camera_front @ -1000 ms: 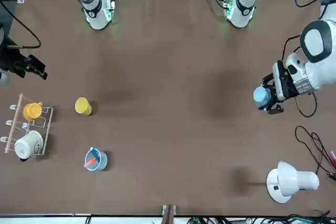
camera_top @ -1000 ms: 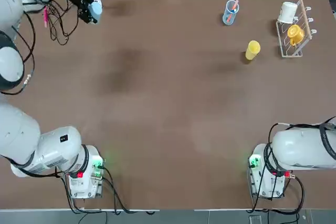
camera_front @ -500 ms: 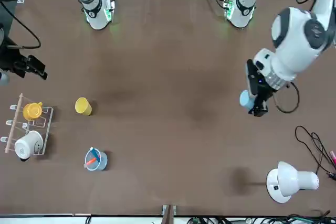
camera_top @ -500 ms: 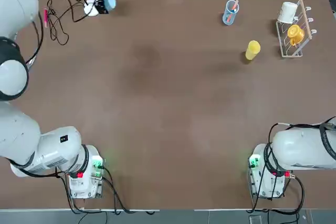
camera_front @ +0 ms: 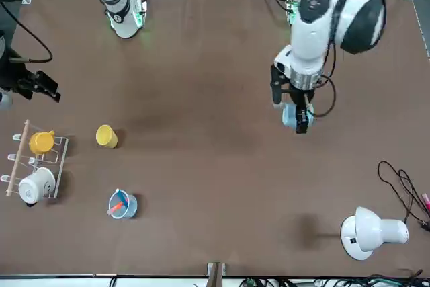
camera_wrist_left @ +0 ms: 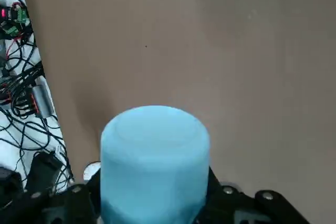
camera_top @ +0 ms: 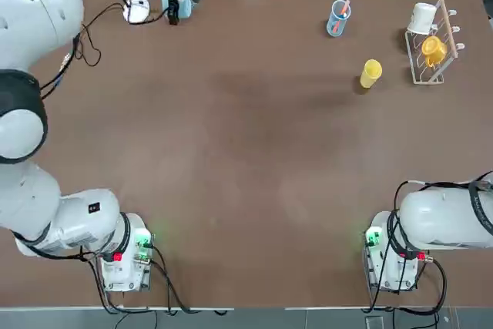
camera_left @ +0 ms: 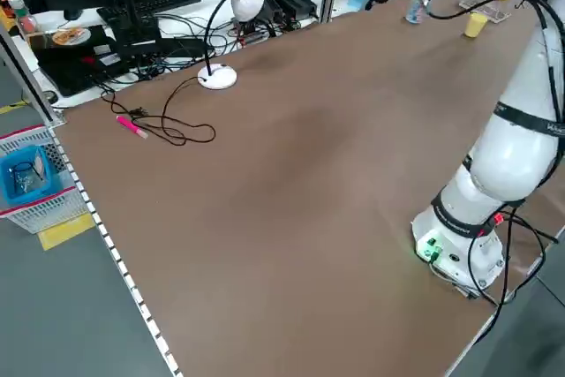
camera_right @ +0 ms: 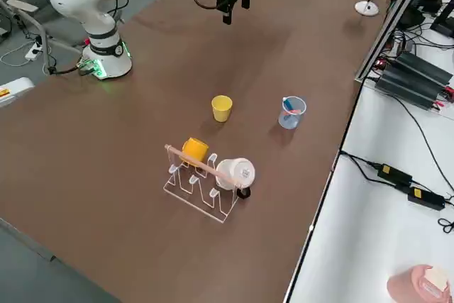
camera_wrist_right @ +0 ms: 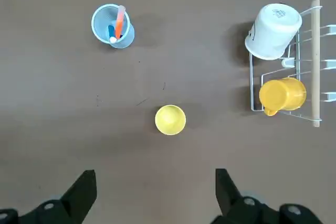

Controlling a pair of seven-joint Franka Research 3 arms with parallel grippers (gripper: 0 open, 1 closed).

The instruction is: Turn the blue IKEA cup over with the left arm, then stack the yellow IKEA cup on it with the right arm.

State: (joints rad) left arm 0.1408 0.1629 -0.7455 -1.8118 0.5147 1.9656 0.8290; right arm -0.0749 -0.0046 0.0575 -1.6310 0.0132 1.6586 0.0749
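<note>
One step in hand: turning over the blue IKEA cup point(camera_wrist_left: 155, 161), clenched in the left gripper point(camera_front: 293, 109) above the far left of the table point(camera_top: 246, 152), closed base facing out. Next: setting it down rim-first. Yellow IKEA cup point(camera_wrist_right: 170, 119) waiting far right, upright, below the parked right gripper point(camera_wrist_right: 155, 195), fingers spread. Cup hardly visible from overhead; clear in the wrist view.
</note>
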